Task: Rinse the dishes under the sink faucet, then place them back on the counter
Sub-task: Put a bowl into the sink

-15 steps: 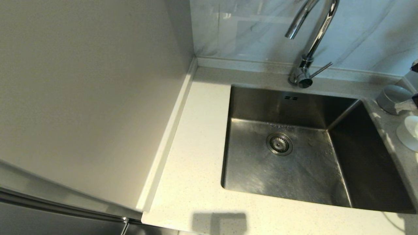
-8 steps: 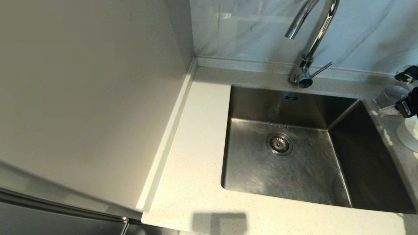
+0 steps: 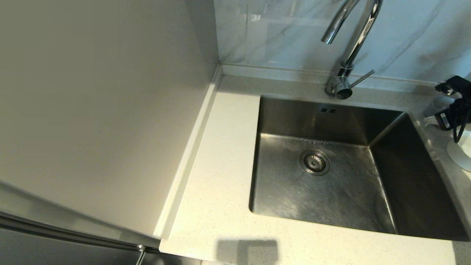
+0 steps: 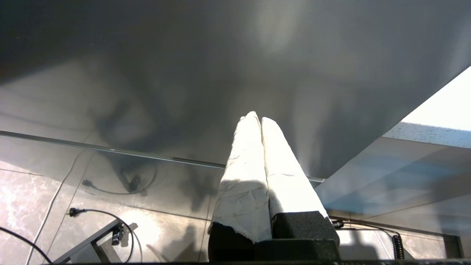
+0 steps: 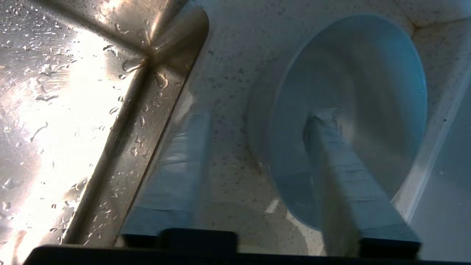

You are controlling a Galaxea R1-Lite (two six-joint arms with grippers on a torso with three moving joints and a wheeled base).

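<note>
My right gripper (image 3: 449, 106) hangs at the far right edge of the head view, over the light grey bowl (image 3: 433, 105) on the counter (image 3: 220, 165) beside the sink (image 3: 312, 117). In the right wrist view the right gripper (image 5: 257, 117) is open and straddles the grey bowl's (image 5: 360, 73) rim, one finger inside, the other outside over the speckled counter. A white bowl (image 3: 460, 151) sits just nearer to me. The pink bowl is out of view. The faucet (image 3: 346, 55) stands behind the sink, no water running. My left gripper (image 4: 257, 118) is shut and empty, parked low by the cabinet front.
A plain beige wall panel (image 3: 103, 110) fills the left. The wet sink corner (image 5: 73, 92) lies close beside the outer right finger. The drain strainer (image 3: 315, 162) sits in the basin floor. Cables lie on the floor tiles (image 4: 92, 217) below the left arm.
My right gripper has come in from the right edge and moved left over the grey bowl, now covering most of it. Nothing else has moved.
</note>
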